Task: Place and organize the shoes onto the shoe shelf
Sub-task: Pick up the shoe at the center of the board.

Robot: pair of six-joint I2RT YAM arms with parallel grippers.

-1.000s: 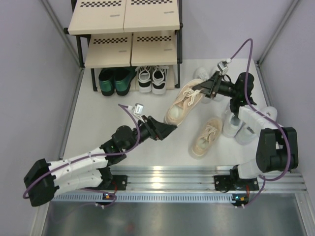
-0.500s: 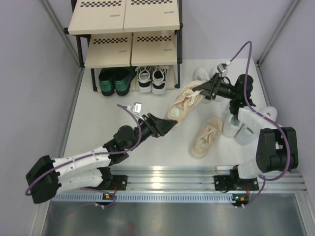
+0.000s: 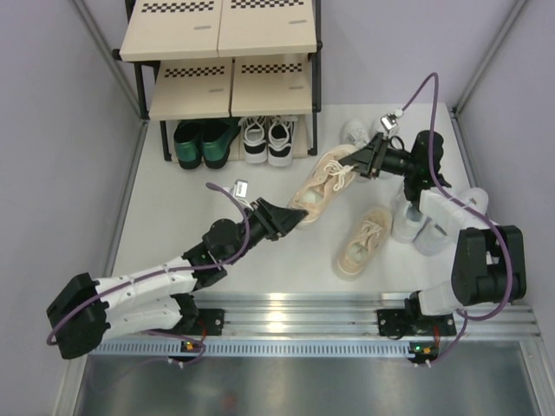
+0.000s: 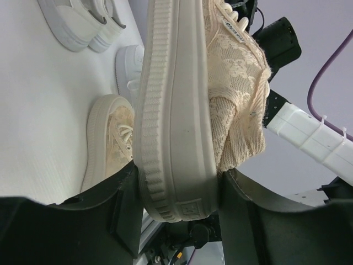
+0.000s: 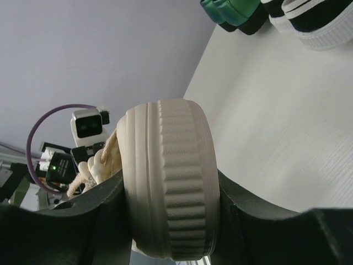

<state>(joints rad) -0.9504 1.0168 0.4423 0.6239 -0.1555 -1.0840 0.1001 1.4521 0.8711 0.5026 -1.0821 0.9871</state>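
A beige laced sneaker [image 3: 325, 182] is held off the table between both arms. My left gripper [image 3: 295, 215] is shut on its heel end; the sole [image 4: 176, 110] fills the left wrist view, clamped between the jaws. My right gripper [image 3: 355, 160] is shut on its toe [image 5: 171, 182]. Its mate [image 3: 362, 243] lies on the table to the near right. The dark green shoes [image 3: 201, 143] and black-and-white sneakers [image 3: 267, 140] stand on the lowest level of the shoe shelf [image 3: 221, 52]. Small white sneakers [image 3: 354, 130] and larger white sneakers [image 3: 416, 221] lie at the right.
Grey walls close in the left and right sides of the white table. The shelf's upper two boards carry nothing that shows. The right arm's lower links hang over the larger white sneakers. A metal rail runs along the near edge.
My left gripper has moved slightly away from the base, nudging the heel end of the held sneaker towards the shelf. The right gripper has barely moved.
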